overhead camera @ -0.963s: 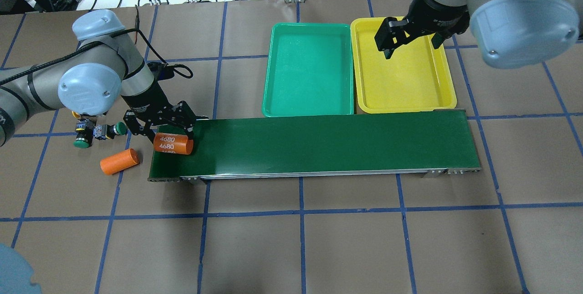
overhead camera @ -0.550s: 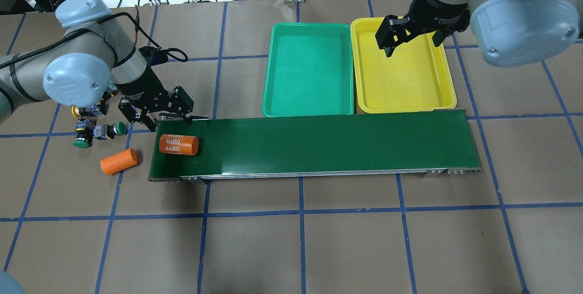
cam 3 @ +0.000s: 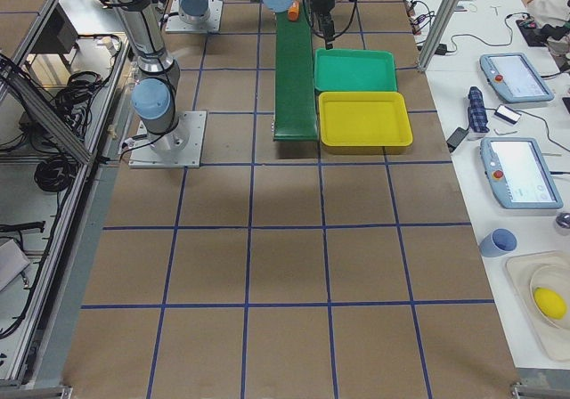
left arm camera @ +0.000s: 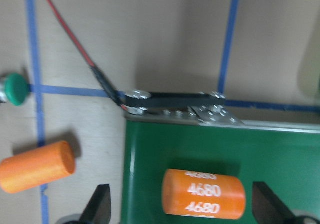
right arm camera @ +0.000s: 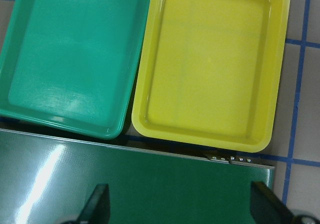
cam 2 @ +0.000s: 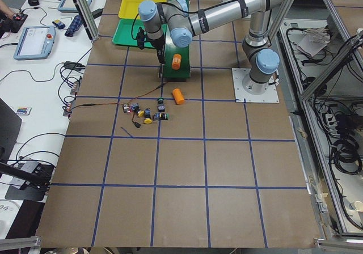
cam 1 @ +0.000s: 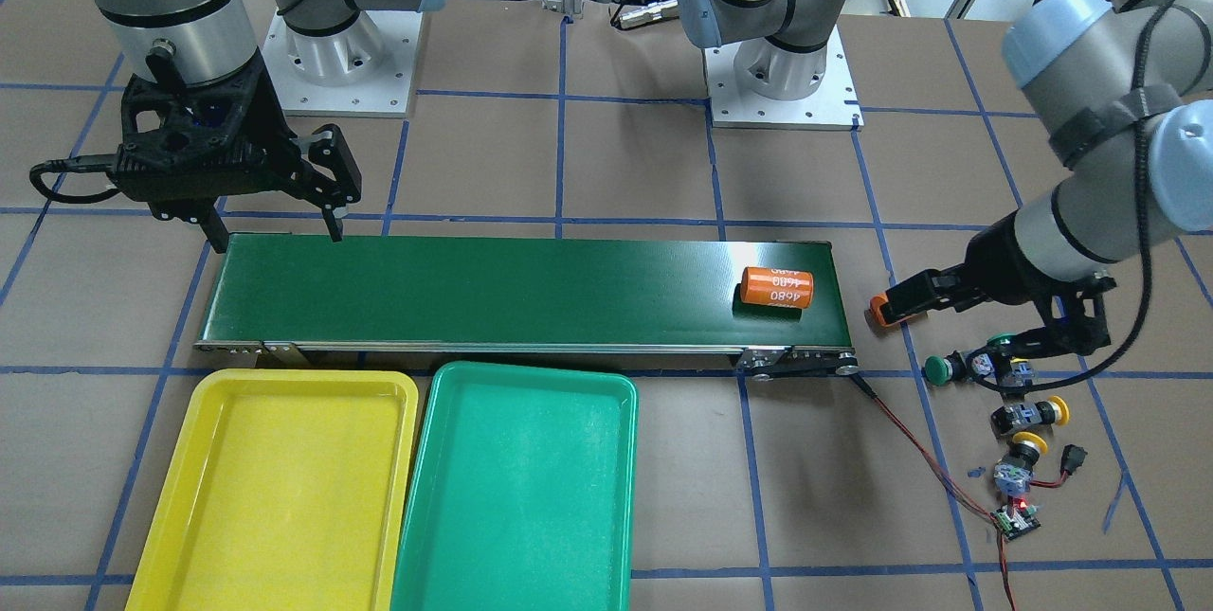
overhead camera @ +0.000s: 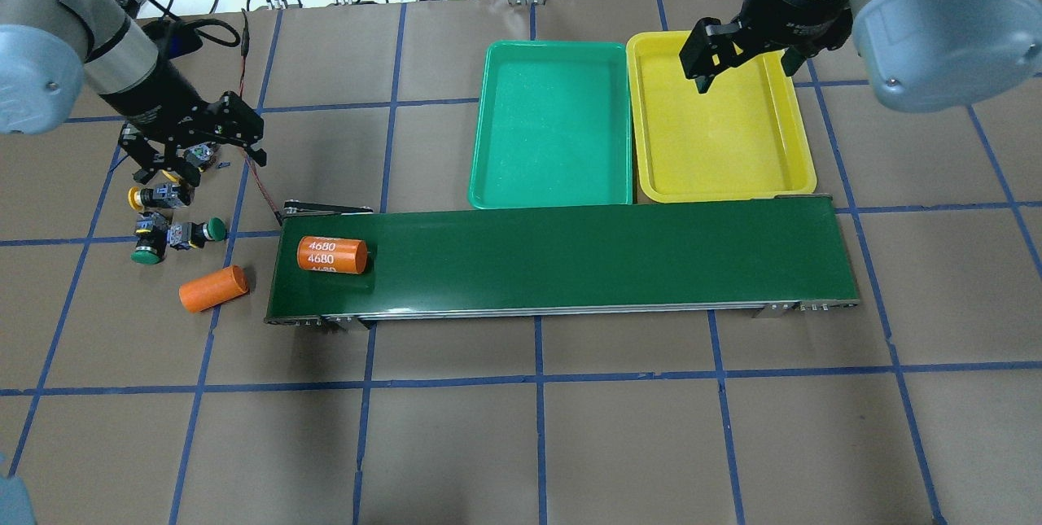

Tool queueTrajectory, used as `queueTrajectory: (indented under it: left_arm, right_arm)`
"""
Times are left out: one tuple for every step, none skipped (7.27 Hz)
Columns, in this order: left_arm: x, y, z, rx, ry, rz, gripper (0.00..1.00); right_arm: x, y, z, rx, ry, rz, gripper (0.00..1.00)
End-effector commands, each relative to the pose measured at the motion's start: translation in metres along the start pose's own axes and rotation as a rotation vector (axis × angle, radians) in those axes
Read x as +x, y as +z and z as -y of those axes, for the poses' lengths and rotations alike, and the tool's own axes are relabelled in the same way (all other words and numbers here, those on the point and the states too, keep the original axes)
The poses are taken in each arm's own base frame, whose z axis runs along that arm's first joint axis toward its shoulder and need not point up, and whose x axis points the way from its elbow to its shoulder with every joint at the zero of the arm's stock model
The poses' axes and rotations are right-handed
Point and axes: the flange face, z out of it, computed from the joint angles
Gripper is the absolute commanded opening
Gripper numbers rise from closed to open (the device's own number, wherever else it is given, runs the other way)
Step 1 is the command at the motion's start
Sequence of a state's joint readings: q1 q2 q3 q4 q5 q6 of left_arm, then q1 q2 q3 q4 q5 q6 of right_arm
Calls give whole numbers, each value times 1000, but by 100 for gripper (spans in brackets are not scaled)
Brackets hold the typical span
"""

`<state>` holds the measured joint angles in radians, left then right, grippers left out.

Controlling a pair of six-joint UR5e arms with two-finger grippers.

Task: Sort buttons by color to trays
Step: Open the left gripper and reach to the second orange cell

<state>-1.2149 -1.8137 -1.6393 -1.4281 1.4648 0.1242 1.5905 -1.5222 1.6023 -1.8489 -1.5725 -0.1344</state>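
Four buttons lie on the table left of the belt: a yellow one [overhead camera: 155, 197] [cam 1: 1052, 412], a second yellow one [cam 1: 1028, 445], and two green ones [overhead camera: 146, 255] [overhead camera: 210, 228] [cam 1: 938, 368]. My left gripper [overhead camera: 199, 167] [cam 1: 995, 317] is open and empty, high above the far side of this group. The green tray [overhead camera: 553, 126] [cam 1: 516, 488] and yellow tray [overhead camera: 724, 134] [cam 1: 275, 488] lie side by side beyond the belt and hold nothing. My right gripper [overhead camera: 745, 69] [cam 1: 275, 227] [right arm camera: 182, 209] is open and empty above the yellow tray's far edge.
A long dark-green conveyor belt [overhead camera: 586, 256] [cam 1: 493, 289] carries an orange cylinder marked 4680 [overhead camera: 332, 255] [cam 1: 777, 288] at its left end. A second orange cylinder [overhead camera: 213, 288] lies on the table near the buttons. A small circuit board with red wires [cam 1: 1016, 518] lies beside them.
My left gripper left the orange cylinder on the belt and moved left and away, to above the buttons. The cylinder shifted slightly right along the belt. The right gripper barely moved.
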Motion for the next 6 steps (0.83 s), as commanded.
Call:
queueTrajectory:
  left_arm:
    - [-44, 12, 4, -22, -81, -16, 98]
    - [-55, 35, 3, -61, -97, -26, 99]
    - [-67, 51, 0, -52, -118, -6, 100]
    - [-76, 74, -16, -102, -133, 89, 99]
    - [-78, 95, -22, -90, -137, 105, 100]
    - [-79, 111, -27, -69, -178, 109, 100]
  right_arm:
    - [3, 0, 1, 3, 4, -1, 100]
    - [4, 2, 2, 9, 4, -4, 100]
    - [4, 8, 5, 3, 4, -3, 100]
    - [5, 11, 11, 27, 4, -6, 100]
    - [5, 15, 14, 27, 4, -6, 100]
    - [5, 15, 14, 25, 4, -8, 100]
